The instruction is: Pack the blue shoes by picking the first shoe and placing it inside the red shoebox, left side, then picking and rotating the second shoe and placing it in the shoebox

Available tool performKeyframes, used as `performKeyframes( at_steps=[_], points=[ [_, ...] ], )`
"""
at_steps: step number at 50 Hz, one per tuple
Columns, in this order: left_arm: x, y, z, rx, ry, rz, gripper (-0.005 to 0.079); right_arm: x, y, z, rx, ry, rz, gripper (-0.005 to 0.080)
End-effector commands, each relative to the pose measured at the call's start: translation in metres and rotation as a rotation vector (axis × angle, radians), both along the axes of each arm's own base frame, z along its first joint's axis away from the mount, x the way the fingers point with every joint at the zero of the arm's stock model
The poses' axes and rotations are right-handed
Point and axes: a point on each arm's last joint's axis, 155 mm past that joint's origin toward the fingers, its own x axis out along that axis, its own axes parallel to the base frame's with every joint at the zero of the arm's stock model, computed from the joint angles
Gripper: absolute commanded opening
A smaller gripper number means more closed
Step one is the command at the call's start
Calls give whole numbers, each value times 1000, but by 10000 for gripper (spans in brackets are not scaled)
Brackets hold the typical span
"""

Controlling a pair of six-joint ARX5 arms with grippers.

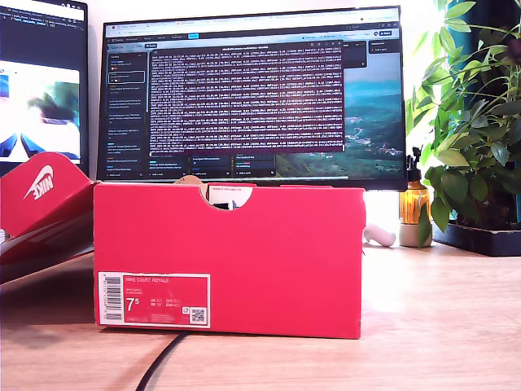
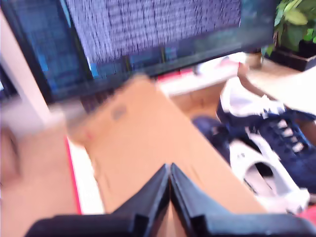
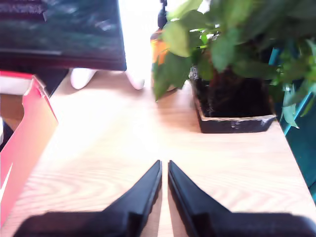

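The red shoebox (image 1: 244,252) stands in the middle of the exterior view, its size label facing the camera and its lid (image 1: 41,204) hinged open toward that view's left. The first wrist view is blurred. It looks down into the shoebox (image 2: 73,173), where the blue shoes (image 2: 276,138) with white laces and soles lie beside a brown cardboard panel (image 2: 148,138). My first gripper (image 2: 170,170) hangs shut and empty above that panel. My second gripper (image 3: 164,165) is shut and empty over bare table, with the shoebox's red wall (image 3: 24,133) off to one side. Neither arm shows in the exterior view.
A large monitor (image 1: 252,98) stands right behind the box, and a second screen (image 1: 41,81) is at the exterior view's left. A potted plant (image 1: 480,122) and an amber bottle (image 1: 413,204) stand at that view's right. A black cable (image 1: 163,358) runs in front of the box.
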Motion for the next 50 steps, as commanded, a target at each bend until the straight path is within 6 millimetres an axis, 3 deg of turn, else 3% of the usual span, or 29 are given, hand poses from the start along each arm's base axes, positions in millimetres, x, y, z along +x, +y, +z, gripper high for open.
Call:
performKeyframes(
  at_steps=[1, 12, 19, 26, 39, 50],
  points=[
    [1, 4, -3, -12, 0, 17, -14, -5, -3, 7, 13, -20, 8, -13],
    [-3, 6, -17, -78, 35, 46, -14, -31, -1, 20, 11, -96, 66, -13],
    [-4, 5, -13, -108, -25, 52, -14, -43, 0, 30, 21, -183, 54, -13],
    [-11, 15, -26, -109, -33, 115, -14, -54, -2, 17, 36, -202, 25, -13],
    [-23, 60, -13, -217, -145, 391, -14, -81, -7, -7, 97, -285, -57, -13],
    [-30, 58, -21, -283, -162, 398, -14, -94, 8, -17, 103, -297, -12, -13]
  ],
)
